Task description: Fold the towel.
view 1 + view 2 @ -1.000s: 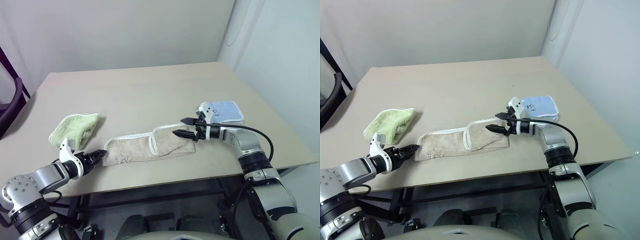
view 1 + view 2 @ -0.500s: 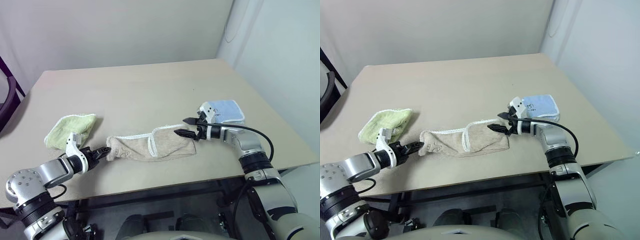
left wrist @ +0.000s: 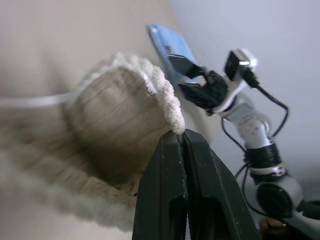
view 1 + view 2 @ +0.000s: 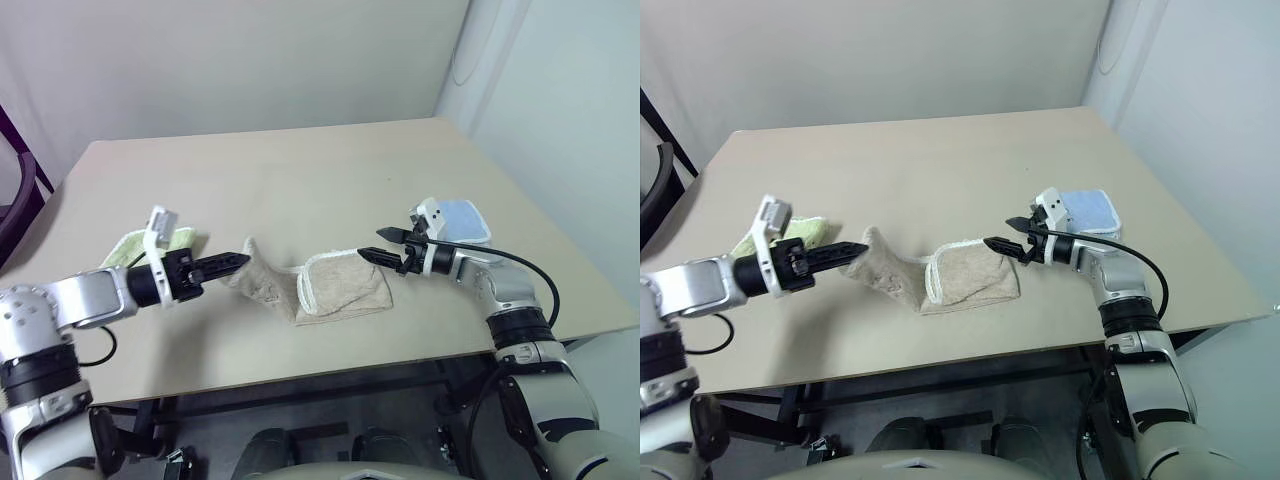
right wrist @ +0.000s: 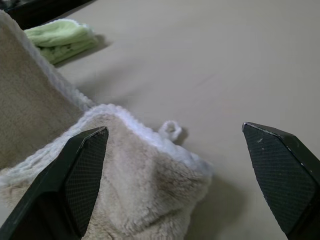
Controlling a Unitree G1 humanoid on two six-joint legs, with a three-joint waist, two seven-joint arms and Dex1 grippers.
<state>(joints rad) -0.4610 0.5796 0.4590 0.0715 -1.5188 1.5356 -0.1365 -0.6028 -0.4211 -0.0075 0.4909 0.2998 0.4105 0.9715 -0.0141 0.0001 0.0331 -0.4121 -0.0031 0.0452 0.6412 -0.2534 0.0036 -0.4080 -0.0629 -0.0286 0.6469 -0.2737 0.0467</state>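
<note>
A: What do you have in front of you, nearest first?

B: You have two end effectors and three cloths on one bench. Nearest you, at about seven o'clock from the bench's middle, your left end effector has its black fingers pinched together on one end of the towel, which it holds clear of the surface. The towel, beige with white cord edging, sags from that pinched end to the bench and bunches into a folded heap at about six o'clock, near the front edge. In your right wrist view, a small white loop sticks out from its corded edge.

A: And the right side?

B: Your right end effector sits at about four o'clock, jaws spread wide with nothing between them, its tips just beside the heaped end of the towel.

A: The other cloths?

B: One light-green towel, folded, lies at about eight o'clock, partly behind your left arm. One light-blue cloth lies at about three o'clock, behind your right wrist.

A: The surroundings?

B: The bench top is plain tan. Beyond it, plain pale walls meet in a corner at about one o'clock, and a dark chair shows at nine o'clock.
</note>
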